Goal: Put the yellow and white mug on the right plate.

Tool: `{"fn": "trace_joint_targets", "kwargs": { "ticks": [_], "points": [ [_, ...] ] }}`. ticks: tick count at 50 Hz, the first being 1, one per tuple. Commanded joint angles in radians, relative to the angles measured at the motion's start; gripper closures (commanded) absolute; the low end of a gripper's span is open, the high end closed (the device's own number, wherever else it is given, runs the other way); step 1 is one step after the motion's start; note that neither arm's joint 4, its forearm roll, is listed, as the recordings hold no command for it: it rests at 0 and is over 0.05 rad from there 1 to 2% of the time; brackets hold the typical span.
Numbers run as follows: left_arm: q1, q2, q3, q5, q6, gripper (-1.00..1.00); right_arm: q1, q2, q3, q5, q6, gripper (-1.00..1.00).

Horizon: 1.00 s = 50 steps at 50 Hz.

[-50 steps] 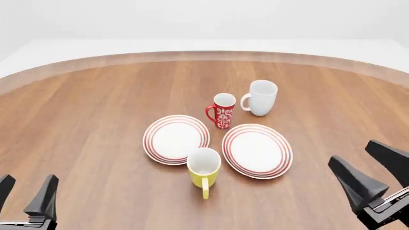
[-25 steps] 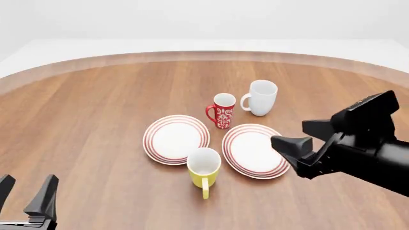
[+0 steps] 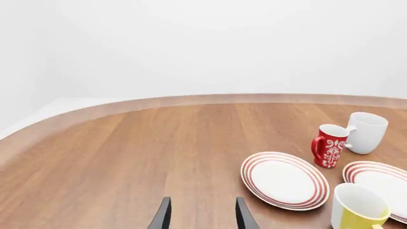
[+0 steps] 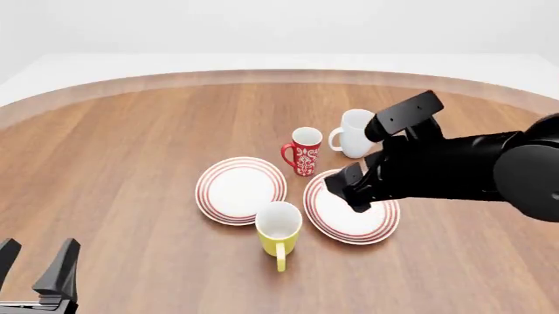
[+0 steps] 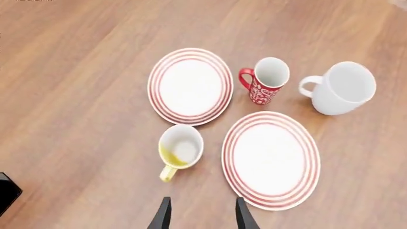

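Observation:
The yellow and white mug (image 4: 279, 229) stands upright on the table with its handle toward the near edge, between and just in front of the two plates. It also shows in the right wrist view (image 5: 180, 149) and the left wrist view (image 3: 356, 210). The right plate (image 4: 349, 226) (image 5: 270, 159) (image 3: 378, 183) is empty, and my right arm partly covers it in the front view. My right gripper (image 4: 347, 191) (image 5: 201, 215) is open and empty, hovering high above the right plate. My left gripper (image 4: 35, 258) (image 3: 201, 217) is open and empty at the near left corner.
The left plate (image 4: 240, 190) (image 5: 190, 86) lies empty beside the right one. A red patterned mug (image 4: 305, 151) (image 5: 266, 80) and a larger white mug (image 4: 354, 134) (image 5: 340, 88) stand just behind the plates. Bare wood surrounds the group.
My right arm has swung from the near right corner up and leftward over the right plate. The mugs, the plates and the left gripper have not moved.

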Motion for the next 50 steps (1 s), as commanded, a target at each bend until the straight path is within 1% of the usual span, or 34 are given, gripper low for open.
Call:
{"fn": "trace_joint_targets", "kwargs": {
  "ticks": [1,2,4,5,6,7,8,9,10,11,12,13,15,16,17,18,21,25,27,30,31,32,33,34,35,36,38,39,40,41,46,50],
  "points": [
    [0.000,0.000,0.000,0.000,0.000,-1.00,0.019,0.087,-0.096,0.045,0.041,-1.00],
    [0.000,0.000,0.000,0.000,0.000,-1.00,0.024,0.089,-0.093,0.039,0.054,-1.00],
    [0.000,0.000,0.000,0.000,0.000,-1.00,0.027,0.096,-0.062,0.016,0.103,-1.00],
    [0.000,0.000,0.000,0.000,0.000,-1.00,0.036,0.101,-0.047,0.007,0.119,-1.00],
    [0.000,0.000,0.000,0.000,0.000,-1.00,0.041,0.101,-0.052,0.016,0.123,-1.00],
    [0.000,0.000,0.000,0.000,0.000,-1.00,0.047,0.100,-0.035,-0.004,0.122,-1.00],
    [0.000,0.000,0.000,0.000,0.000,-1.00,0.061,0.101,-0.040,-0.007,0.152,-1.00],
    [0.000,0.000,0.000,0.000,0.000,-1.00,0.060,0.099,-0.055,-0.004,0.171,-1.00],
    [0.000,0.000,0.000,0.000,0.000,-1.00,0.060,0.099,-0.056,-0.004,0.171,-1.00],
    [0.000,0.000,0.000,0.000,0.000,-1.00,0.063,0.098,-0.040,-0.023,0.173,-1.00],
    [0.000,0.000,0.000,0.000,0.000,-1.00,0.064,0.096,-0.063,-0.007,0.187,-1.00],
    [0.000,0.000,0.000,0.000,0.000,-1.00,0.069,0.100,-0.057,-0.015,0.214,-1.00],
    [0.000,0.000,0.000,0.000,0.000,-1.00,0.073,0.107,-0.031,-0.041,0.210,-1.00],
    [0.000,0.000,0.000,0.000,0.000,-1.00,0.093,0.111,0.001,-0.073,0.241,-1.00],
    [0.000,0.000,0.000,0.000,0.000,-1.00,0.095,0.111,0.006,-0.080,0.242,-1.00],
    [0.000,0.000,0.000,0.000,0.000,-1.00,0.107,0.111,-0.007,-0.068,0.259,-1.00],
    [0.000,0.000,0.000,0.000,0.000,-1.00,0.113,0.120,0.002,-0.089,0.280,-1.00],
    [0.000,0.000,0.000,0.000,0.000,-1.00,0.106,0.128,0.019,-0.116,0.291,-1.00],
    [0.000,0.000,0.000,0.000,0.000,-1.00,0.105,0.131,0.028,-0.131,0.313,-1.00],
    [0.000,0.000,0.000,0.000,0.000,-1.00,0.111,0.134,0.033,-0.146,0.317,-1.00],
    [0.000,0.000,0.000,0.000,0.000,-1.00,0.075,0.138,0.035,-0.159,0.254,-1.00],
    [0.000,0.000,0.000,0.000,0.000,-1.00,0.079,0.144,0.051,-0.172,0.294,-1.00],
    [0.000,0.000,0.000,0.000,0.000,-1.00,0.057,0.153,0.062,-0.187,0.274,-1.00],
    [0.000,0.000,0.000,0.000,0.000,-1.00,0.057,0.153,0.063,-0.187,0.274,-1.00],
    [0.000,0.000,0.000,0.000,0.000,-1.00,0.061,0.157,0.076,-0.201,0.282,-1.00],
    [0.000,0.000,0.000,0.000,0.000,-1.00,0.076,0.162,0.097,-0.220,0.315,-1.00],
    [0.000,0.000,0.000,0.000,0.000,-1.00,0.088,0.163,0.116,-0.240,0.330,-1.00],
    [0.000,0.000,0.000,0.000,0.000,-1.00,0.097,0.162,0.123,-0.249,0.333,-1.00],
    [0.000,0.000,0.000,0.000,0.000,-1.00,0.110,0.161,0.125,-0.256,0.325,-1.00],
    [0.000,0.000,0.000,0.000,0.000,-1.00,0.111,0.161,0.139,-0.268,0.343,-1.00],
    [0.000,0.000,0.000,0.000,0.000,-1.00,0.117,0.164,0.160,-0.294,0.361,-1.00],
    [0.000,0.000,0.000,0.000,0.000,-1.00,0.123,0.175,0.195,-0.333,0.368,-1.00]
  ]
}}
